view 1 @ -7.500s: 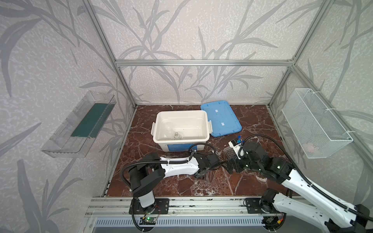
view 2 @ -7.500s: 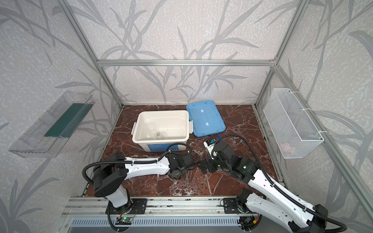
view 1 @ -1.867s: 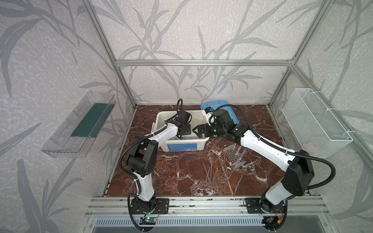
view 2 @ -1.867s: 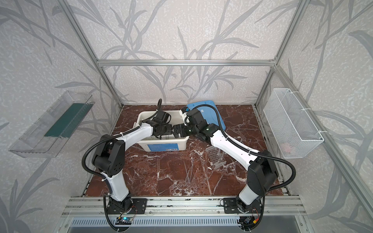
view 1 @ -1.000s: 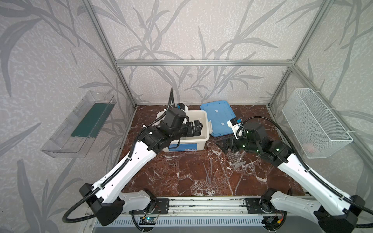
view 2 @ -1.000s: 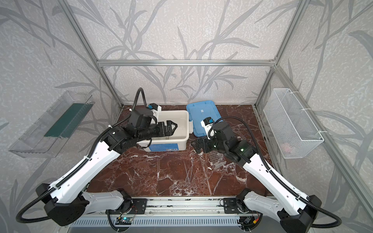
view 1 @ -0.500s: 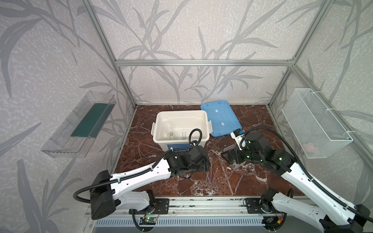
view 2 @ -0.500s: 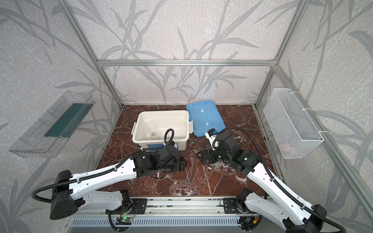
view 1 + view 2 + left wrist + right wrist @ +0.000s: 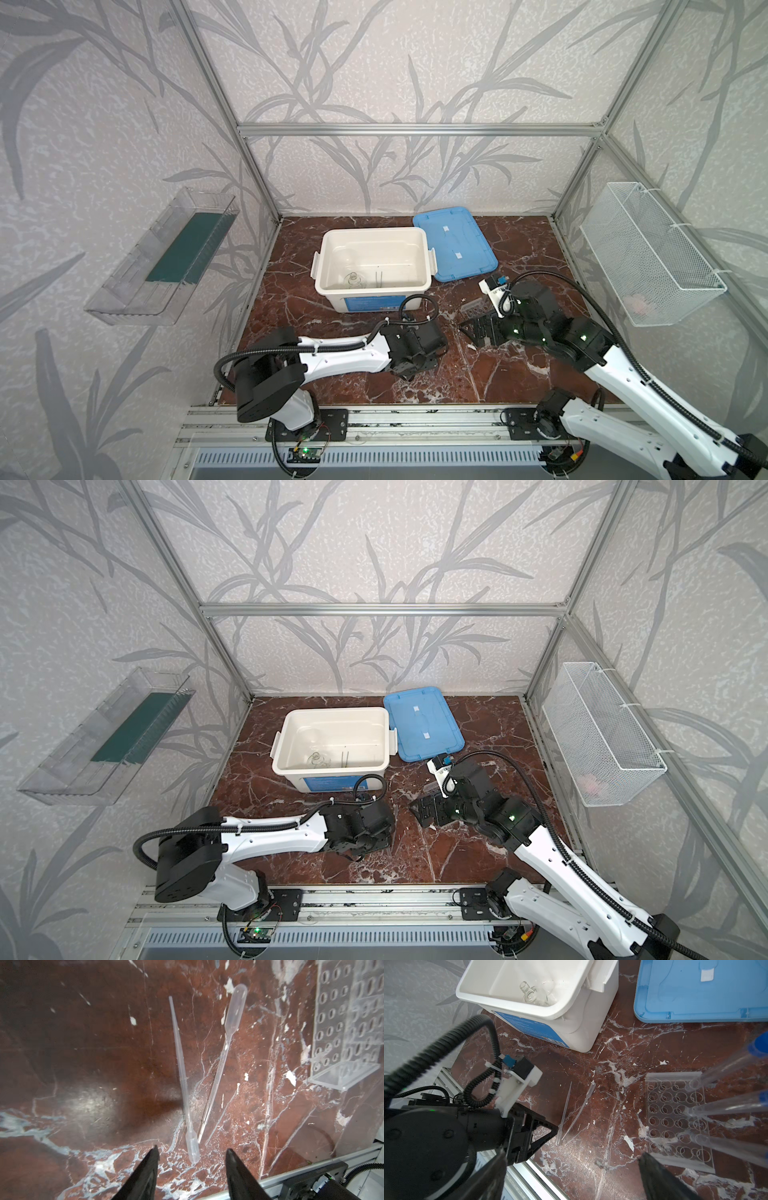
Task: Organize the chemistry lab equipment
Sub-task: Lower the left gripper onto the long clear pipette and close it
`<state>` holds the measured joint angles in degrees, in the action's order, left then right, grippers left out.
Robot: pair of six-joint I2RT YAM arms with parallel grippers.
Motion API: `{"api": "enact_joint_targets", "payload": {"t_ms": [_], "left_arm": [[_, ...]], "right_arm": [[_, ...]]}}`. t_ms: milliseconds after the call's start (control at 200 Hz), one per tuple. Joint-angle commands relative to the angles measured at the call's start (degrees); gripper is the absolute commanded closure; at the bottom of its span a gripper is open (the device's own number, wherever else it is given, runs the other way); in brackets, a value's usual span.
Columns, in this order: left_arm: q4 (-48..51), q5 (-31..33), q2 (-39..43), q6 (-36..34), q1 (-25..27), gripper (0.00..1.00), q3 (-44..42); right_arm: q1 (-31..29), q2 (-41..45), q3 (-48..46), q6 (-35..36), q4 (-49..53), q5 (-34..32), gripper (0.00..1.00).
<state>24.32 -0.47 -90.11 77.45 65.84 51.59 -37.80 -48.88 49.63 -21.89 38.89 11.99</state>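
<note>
One flask (image 9: 353, 281), perhaps rods (image 9: 379, 277), in tub (image 9: 376, 230)

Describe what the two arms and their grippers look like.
The left arm and right arm have glossy white links, rounded black joints with small green lights, and a black corrugated cable looping alongside. The left gripper and right gripper are black with tapering triangular jaws. A white camera bracket sits at the wrist.
</note>
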Motion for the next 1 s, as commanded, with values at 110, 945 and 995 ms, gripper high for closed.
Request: {"api": "enact_joint_targets", "payload": {"t_ms": [110,945,995], "left_arm": [[4.77,-4.35,-7.42,1.92,-0.01,0.51,6.08],[6.59,-3.69,-7.36,4.19,-0.70,0.91,4.85],[6.96,-3.27,-6.95,4.35,-0.72,0.95,4.80]], "right_arm": [[-0.02,0.44,-1.61,-0.43,-0.74,-0.82,0.03],[0.01,2.08,-2.69,0.20,-0.98,-2.76,0.03],[0.01,2.12,-2.69,0.18,-1.09,-2.74,0.03]]}}
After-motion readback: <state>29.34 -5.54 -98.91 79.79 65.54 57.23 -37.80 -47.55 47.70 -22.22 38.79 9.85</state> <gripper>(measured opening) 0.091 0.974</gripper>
